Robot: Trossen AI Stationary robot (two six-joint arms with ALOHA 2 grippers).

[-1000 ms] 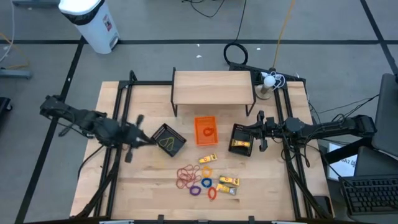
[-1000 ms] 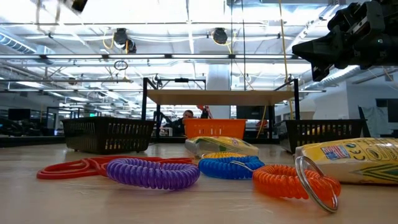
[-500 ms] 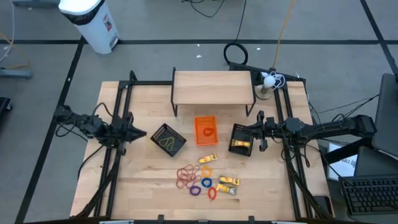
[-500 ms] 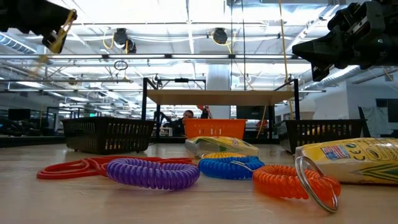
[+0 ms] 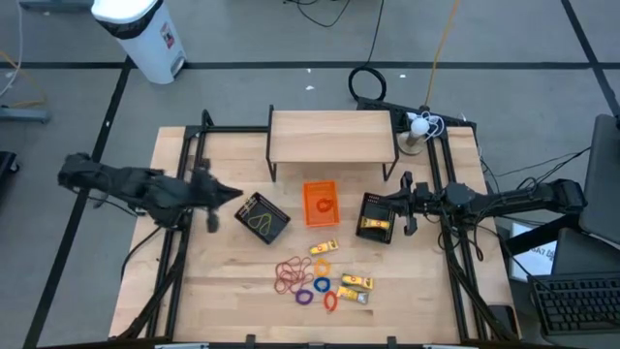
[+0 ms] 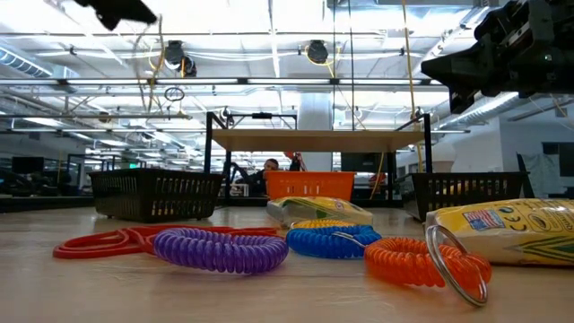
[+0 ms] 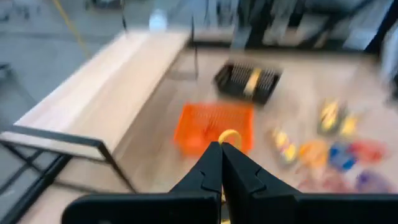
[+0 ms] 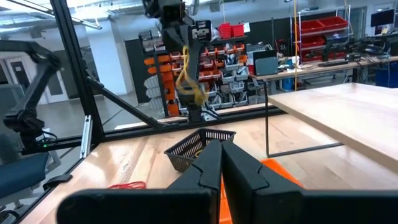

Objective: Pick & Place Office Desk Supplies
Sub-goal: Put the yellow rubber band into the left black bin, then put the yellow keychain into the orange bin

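Observation:
My left gripper [image 5: 235, 193] hovers by the far-left corner of the left black mesh tray [image 5: 274, 230], shut on a tan rubber band [image 8: 186, 83]. More tan bands lie in that tray. My right gripper [image 5: 398, 206] is shut and holds nothing; it hangs above the right mesh tray [image 5: 379, 204], which holds a yellow packet [image 5: 373, 227]. Near the table's near edge lie red-brown rubber bands [image 5: 288, 276], purple [image 6: 220, 249], blue [image 6: 332, 240] and orange [image 6: 417, 260] coil rings, and yellow packets [image 5: 356, 282]. My left gripper pinches the tan rubber band between its shut fingers, which point only slightly down. A yellow loop of the band [image 7: 229, 136] shows just past the fingertips. The slack loops hang beside the fingers, lifted clear of the table and the tray.
A small orange tray [image 5: 321, 204] with an orange ring in it sits between the two mesh trays. A wooden shelf on black legs [image 5: 332, 136] stands at the far side. Black frame rails run along both table sides. Bare wood lies left of the loose items.
My left gripper, shut on the band throughout, has swung beside the left mesh tray: first lower and back toward the table's left edge, then up again and toward the far edge and the tray's far-left corner.

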